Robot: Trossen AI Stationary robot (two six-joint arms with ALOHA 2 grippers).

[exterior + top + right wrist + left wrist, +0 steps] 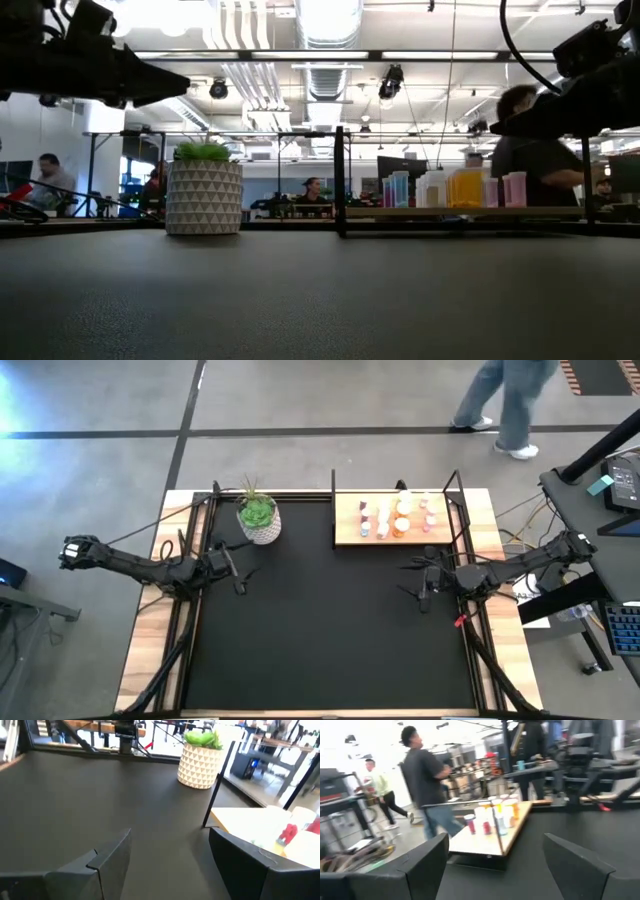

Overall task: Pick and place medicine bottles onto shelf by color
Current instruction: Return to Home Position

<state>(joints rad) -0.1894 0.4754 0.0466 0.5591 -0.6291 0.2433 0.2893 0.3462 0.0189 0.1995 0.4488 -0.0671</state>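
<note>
Black mat (330, 620) right across the table, with the pale wood table edge (500, 630) framing it. The shelf (347, 536) is light wood and its posts (340, 180) are thin and black. Medicine bottles in colour blocks: blue bottles (399, 188), white bottles (434, 190), orange bottles (466, 188) and pink bottles (514, 189). The pot (203, 198) is white with a triangle pattern, the plant (203, 151) bright green. Grey floor (100, 470), dark lines crossing it.

- The medicine bottles (398, 518) stand on the shelf (347, 536), at the tabletop's (320, 630) far right.
- The plant pot (259, 520) sits left of the shelf.
</note>
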